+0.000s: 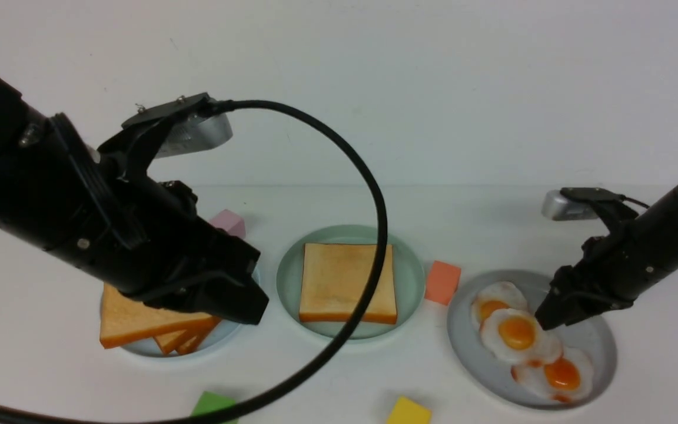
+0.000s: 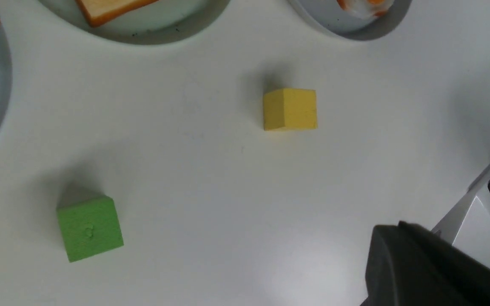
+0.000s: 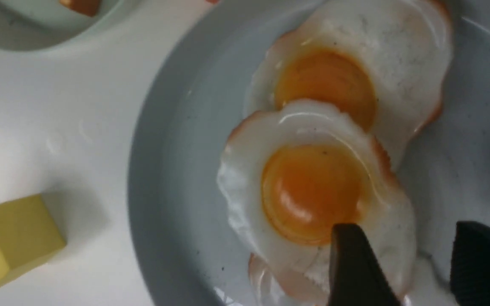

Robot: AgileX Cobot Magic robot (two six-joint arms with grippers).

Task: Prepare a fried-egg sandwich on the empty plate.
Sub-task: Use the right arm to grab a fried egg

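One golden toast slice (image 1: pixel 346 282) lies flat on the mint-green plate (image 1: pixel 411 277) in the middle. Three fried eggs overlap on the grey plate (image 1: pixel 601 347) at the right; the middle egg (image 1: pixel 517 333) lies on top. My right gripper (image 1: pixel 548 321) is open and down at that egg's right edge. In the right wrist view it (image 3: pixel 406 229) stands astride the egg (image 3: pixel 309 191): one finger over its white rim, the other over bare plate (image 3: pixel 172 170). My left gripper (image 1: pixel 248 306) hovers over bare table; its jaws are hidden.
Several loose toast slices (image 1: pixel 139 321) are stacked on the pale blue plate (image 1: pixel 221 335) at the left. Foam blocks lie around: pink (image 1: pixel 228 222), orange (image 1: pixel 442 281), green (image 1: pixel 212 405) and yellow (image 1: pixel 409 411). The left arm's cable (image 1: pixel 374 200) loops in front of the mint plate.
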